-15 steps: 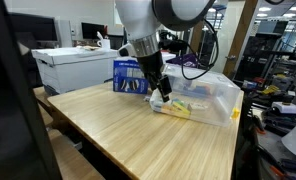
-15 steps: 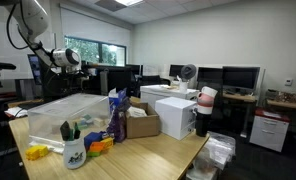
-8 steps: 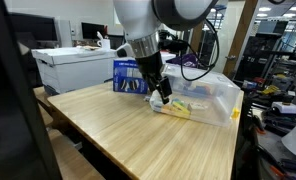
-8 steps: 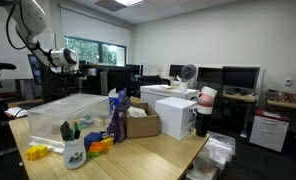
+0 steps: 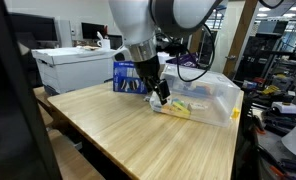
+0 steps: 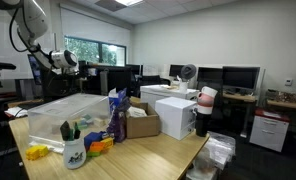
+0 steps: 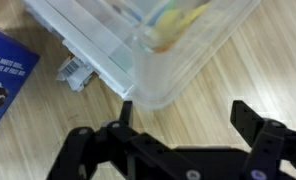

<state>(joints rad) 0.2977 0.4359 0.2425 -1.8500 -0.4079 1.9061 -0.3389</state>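
open gripper (image 7: 183,112) hovers over the clear bin (image 7: 153,88)
jaws wide and empty above the bin's corner on the wooden table (image 7: 273,60), blue box (image 7: 3,85) beside it; an approach step, i judge; going lower calls for clearing the rim.

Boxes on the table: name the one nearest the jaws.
The clear plastic bin: the gripper hangs right by its rounded corner, jaws open. The blue box lies off to one side, and the cardboard box stands farther off.
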